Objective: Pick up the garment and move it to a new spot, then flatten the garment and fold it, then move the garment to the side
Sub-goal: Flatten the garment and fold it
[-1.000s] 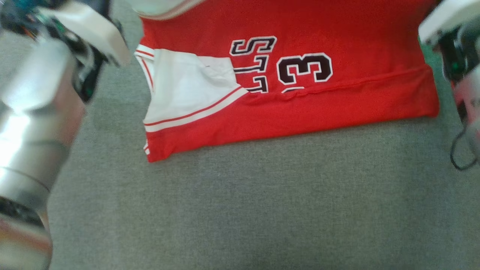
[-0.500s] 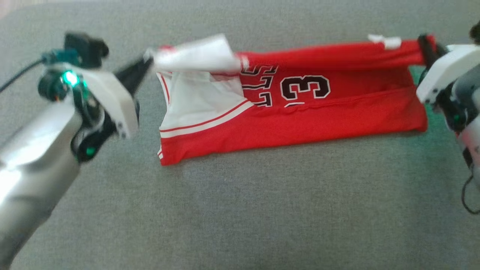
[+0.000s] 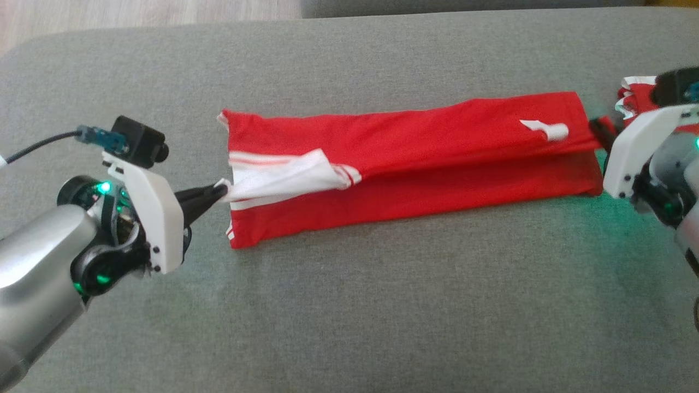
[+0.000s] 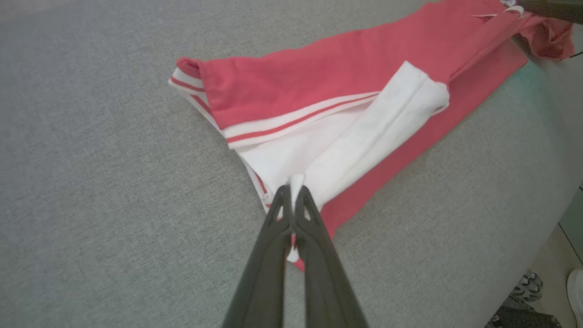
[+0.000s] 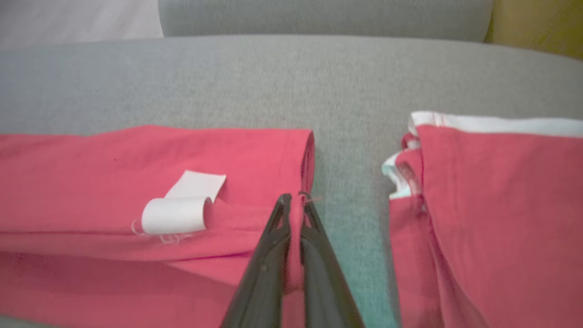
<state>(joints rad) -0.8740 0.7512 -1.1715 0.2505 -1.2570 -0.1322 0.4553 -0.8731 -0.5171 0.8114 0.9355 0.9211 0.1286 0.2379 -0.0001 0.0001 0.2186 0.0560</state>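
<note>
I am carrying out the fold step. The garment (image 3: 415,158) is lying across the grey cushion (image 3: 349,305) as a long narrow band, with one red layer doubled over the other. My left gripper (image 3: 221,190) is pinching the white sleeve edge at the band's left end. My right gripper (image 3: 598,126) is pinching the red hem corner at the right end, near the white label (image 3: 546,130). A second red garment (image 5: 492,205) is lying just beside that end, not touching it. In my judgement, the next move is calling for both corners to be set down level, then released without dragging the upper layer.
</note>
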